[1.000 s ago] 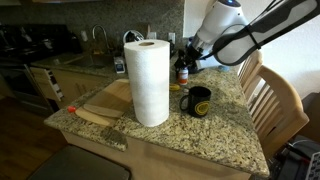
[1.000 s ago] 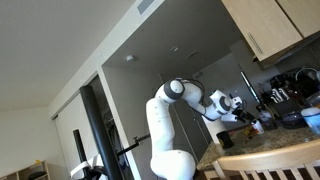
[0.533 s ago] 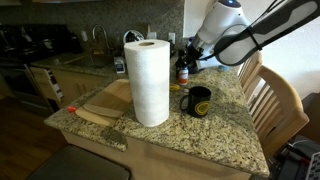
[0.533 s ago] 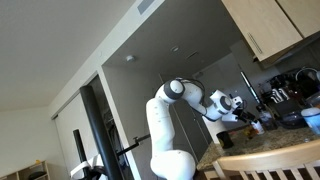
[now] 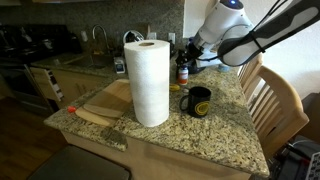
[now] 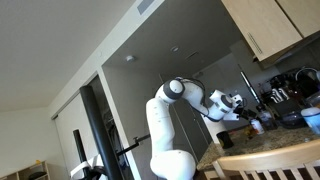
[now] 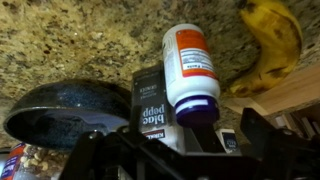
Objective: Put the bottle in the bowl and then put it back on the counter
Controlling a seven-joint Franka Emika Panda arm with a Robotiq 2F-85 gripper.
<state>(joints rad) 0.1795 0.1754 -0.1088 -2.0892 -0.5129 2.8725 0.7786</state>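
In the wrist view the bottle point(image 7: 190, 65) has a red-orange label and a dark cap. It stands on the granite counter, apart from the wide dark bowl point(image 7: 60, 110) beside it. My gripper point(image 7: 185, 150) is open, with its fingers spread either side of the bottle's cap and not touching it. In an exterior view the bottle point(image 5: 182, 72) is small and white, directly under the gripper point(image 5: 186, 58) at the back of the counter. In an exterior view the gripper point(image 6: 250, 117) hangs low over the counter's far end; the bottle is visible under it.
A black pepper tin point(image 7: 152, 110) stands against the bottle, and a banana point(image 7: 270, 40) lies close by. A tall paper towel roll point(image 5: 150, 82), a black mug point(image 5: 198, 101) and a wooden board point(image 5: 105, 100) stand nearer the front. A wooden chair point(image 5: 272, 100) is beside the counter.
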